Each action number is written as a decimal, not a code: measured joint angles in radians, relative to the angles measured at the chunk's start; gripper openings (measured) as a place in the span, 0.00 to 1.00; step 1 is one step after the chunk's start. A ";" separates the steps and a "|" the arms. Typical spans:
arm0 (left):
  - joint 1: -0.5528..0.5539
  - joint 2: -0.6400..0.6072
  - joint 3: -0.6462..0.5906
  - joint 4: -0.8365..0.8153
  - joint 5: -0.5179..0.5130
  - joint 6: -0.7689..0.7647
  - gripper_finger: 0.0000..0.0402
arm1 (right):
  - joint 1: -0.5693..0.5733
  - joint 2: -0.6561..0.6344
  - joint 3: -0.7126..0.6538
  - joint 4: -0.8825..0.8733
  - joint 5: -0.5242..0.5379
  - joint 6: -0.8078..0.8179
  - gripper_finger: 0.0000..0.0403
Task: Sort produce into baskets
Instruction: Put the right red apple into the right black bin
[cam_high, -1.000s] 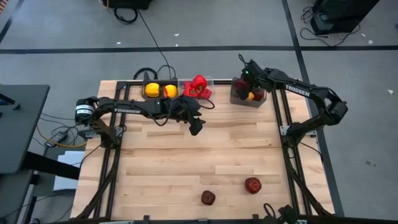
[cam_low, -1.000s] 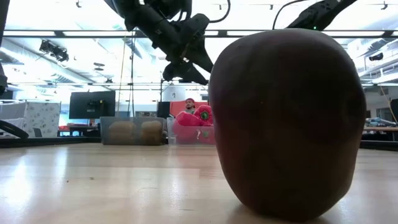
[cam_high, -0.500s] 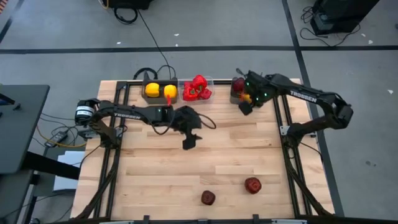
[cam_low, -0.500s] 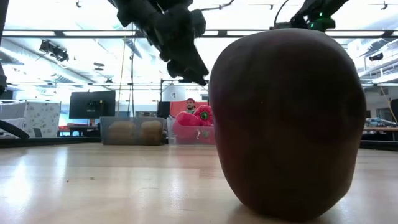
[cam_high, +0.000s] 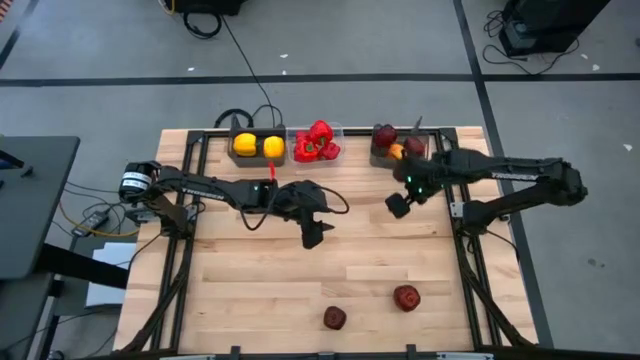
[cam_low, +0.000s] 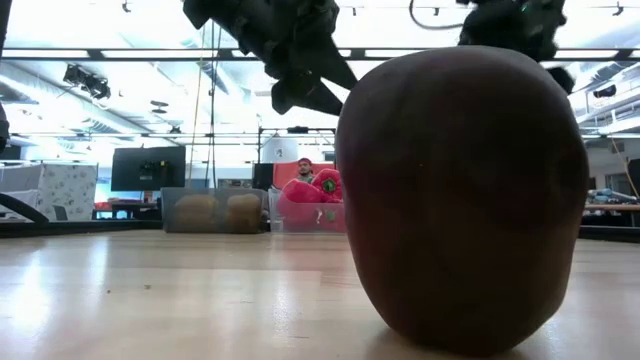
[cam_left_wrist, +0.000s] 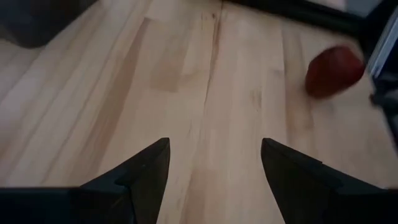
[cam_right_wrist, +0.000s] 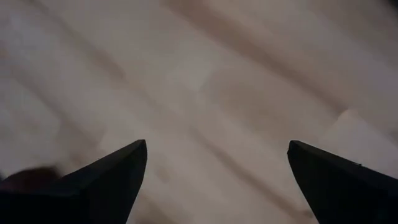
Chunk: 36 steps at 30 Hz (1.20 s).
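Two dark red apples lie on the table near its front edge: one (cam_high: 334, 318) toward the middle, one (cam_high: 406, 297) right of it. The first fills the low view (cam_low: 460, 200); one shows in the left wrist view (cam_left_wrist: 333, 70). My left gripper (cam_high: 313, 237) is open and empty above mid-table. My right gripper (cam_high: 398, 205) is open and empty, in front of the right dark basket (cam_high: 398, 148), which holds apples. The left dark basket (cam_high: 256, 145) holds two yellow peppers. The clear basket (cam_high: 317, 142) holds red peppers.
Black frame rails (cam_high: 452, 205) run along the table's left and right sides. Cables (cam_high: 245, 70) lie behind the baskets. Bare wood spreads between the grippers and the two apples. A person (cam_low: 304, 170) shows far off in the low view.
My left gripper has gone from the clear basket toward the table's near edge. My right gripper has left the right dark basket and come toward the near edge, over the bare table. The apples and baskets have stayed put.
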 joint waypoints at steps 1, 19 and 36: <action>-0.001 0.000 0.000 0.013 0.002 -0.015 0.64 | 0.043 -0.004 0.000 0.005 0.000 0.043 0.99; -0.132 0.069 0.000 0.123 -0.130 -0.113 0.64 | 0.700 0.162 -0.001 0.151 0.152 0.489 0.99; -0.166 0.136 0.000 0.227 -0.111 -0.409 0.64 | 0.919 0.353 -0.001 0.263 0.084 0.666 0.98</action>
